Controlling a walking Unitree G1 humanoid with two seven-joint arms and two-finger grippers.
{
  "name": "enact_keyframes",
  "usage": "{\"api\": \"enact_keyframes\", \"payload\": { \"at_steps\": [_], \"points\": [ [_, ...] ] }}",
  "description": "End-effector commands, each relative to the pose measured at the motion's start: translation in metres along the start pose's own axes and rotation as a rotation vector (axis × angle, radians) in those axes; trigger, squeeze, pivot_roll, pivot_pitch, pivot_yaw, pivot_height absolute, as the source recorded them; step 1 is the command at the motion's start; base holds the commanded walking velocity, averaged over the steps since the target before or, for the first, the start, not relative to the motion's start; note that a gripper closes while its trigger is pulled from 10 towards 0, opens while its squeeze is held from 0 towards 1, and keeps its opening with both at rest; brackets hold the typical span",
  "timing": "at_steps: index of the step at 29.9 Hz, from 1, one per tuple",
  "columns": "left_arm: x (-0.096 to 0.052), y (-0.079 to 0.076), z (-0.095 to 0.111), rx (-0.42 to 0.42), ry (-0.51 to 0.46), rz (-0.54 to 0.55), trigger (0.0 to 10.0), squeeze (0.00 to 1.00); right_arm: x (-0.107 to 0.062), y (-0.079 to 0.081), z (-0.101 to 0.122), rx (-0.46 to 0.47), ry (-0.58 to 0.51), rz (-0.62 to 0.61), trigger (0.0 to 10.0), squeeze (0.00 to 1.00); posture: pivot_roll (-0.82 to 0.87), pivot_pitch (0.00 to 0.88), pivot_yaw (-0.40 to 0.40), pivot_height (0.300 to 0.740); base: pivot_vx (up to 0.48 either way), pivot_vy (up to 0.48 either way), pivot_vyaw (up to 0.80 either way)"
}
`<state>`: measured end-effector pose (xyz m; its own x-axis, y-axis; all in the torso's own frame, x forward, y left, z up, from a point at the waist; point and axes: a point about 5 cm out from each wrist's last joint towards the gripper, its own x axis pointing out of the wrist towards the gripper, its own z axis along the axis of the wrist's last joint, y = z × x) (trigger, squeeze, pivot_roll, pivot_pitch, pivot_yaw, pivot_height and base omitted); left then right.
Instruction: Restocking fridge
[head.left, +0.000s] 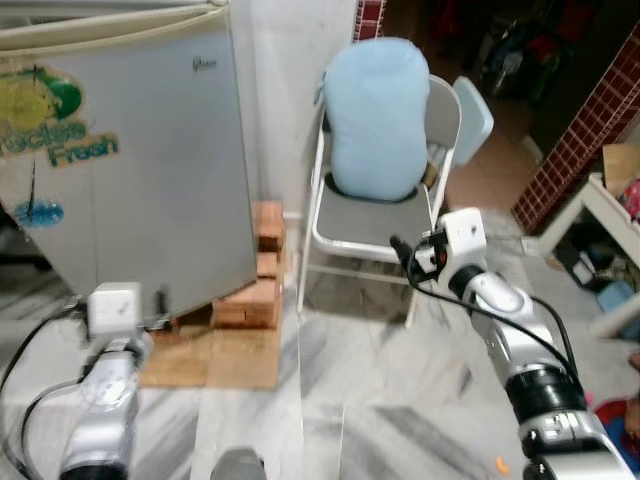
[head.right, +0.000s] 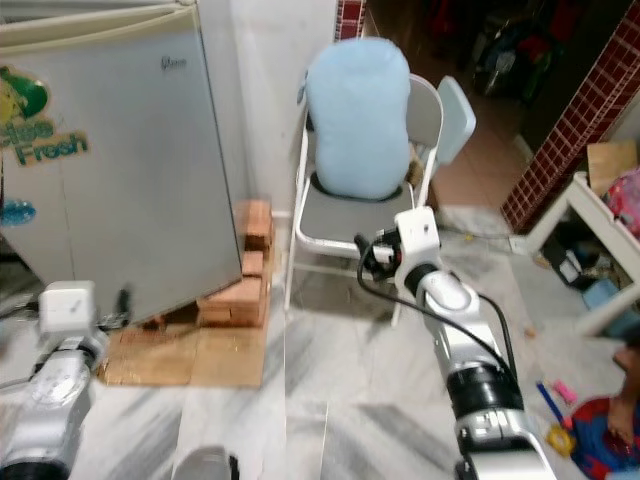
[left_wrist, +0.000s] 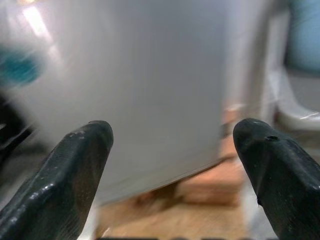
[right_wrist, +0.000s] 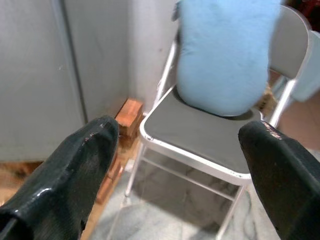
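- Fridge (head.left: 130, 160): grey cabinet with its door shut, directly ahead of the left jaws and off to one side of the right jaws. It is the thing to be restocked; nothing to load into it can be made out.
- Folding chair (head.left: 372, 215): stands against the wall beside the fridge, straight ahead of the right jaws. A pale blue cushion (head.left: 377, 118) leans upright against its backrest, so the seat in front is bare.
- Brick stack (head.left: 258, 280): wedged under the fridge's near corner, apparently to raise and steady it; below and beyond the left jaws.
- Left gripper (left_wrist: 172, 165): jaws apart and empty, raised close to the fridge's lower front, likely lined up to work the door.
- Right gripper (right_wrist: 180, 175): jaws apart and empty, held out toward the chair seat, well short of touching it.
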<state>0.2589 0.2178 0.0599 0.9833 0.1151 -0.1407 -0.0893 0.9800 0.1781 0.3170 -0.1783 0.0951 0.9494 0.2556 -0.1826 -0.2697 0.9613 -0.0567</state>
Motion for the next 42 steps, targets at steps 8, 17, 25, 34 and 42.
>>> {"api": "enact_keyframes", "payload": {
  "at_steps": [8,17,25,34,42],
  "points": [
    [-0.002,-0.031,0.028,0.086,-0.098,-0.219,10.0,0.0,-0.028,0.009,-0.001,0.172,-0.12,-0.212,10.0,0.0,-0.02,0.0,0.094,0.74,0.0,0.48,0.0],
    [0.022,-0.041,0.061,0.043,-0.15,-0.252,10.0,0.0,-0.021,0.007,0.023,0.052,-0.18,-0.246,10.0,0.0,0.02,0.0,0.072,0.74,0.0,0.474,0.0],
    [-0.005,-0.047,0.053,0.02,-0.119,-0.3,10.0,0.0,-0.027,-0.006,0.014,0.139,-0.15,-0.333,10.0,0.0,0.03,0.0,0.035,0.74,0.0,0.451,0.0],
    [-0.006,-0.059,0.055,0.024,-0.122,-0.331,10.0,0.0,-0.027,0.002,0.029,0.081,-0.225,-0.31,10.0,0.0,0.03,0.0,0.006,0.74,0.0,0.444,0.0],
    [-0.011,-0.064,0.059,-0.002,-0.125,-0.301,10.0,0.0,-0.023,0.008,0.033,0.075,-0.225,-0.274,10.0,0.0,0.06,0.0,-0.062,0.74,0.0,0.425,0.0]
  ]
}}
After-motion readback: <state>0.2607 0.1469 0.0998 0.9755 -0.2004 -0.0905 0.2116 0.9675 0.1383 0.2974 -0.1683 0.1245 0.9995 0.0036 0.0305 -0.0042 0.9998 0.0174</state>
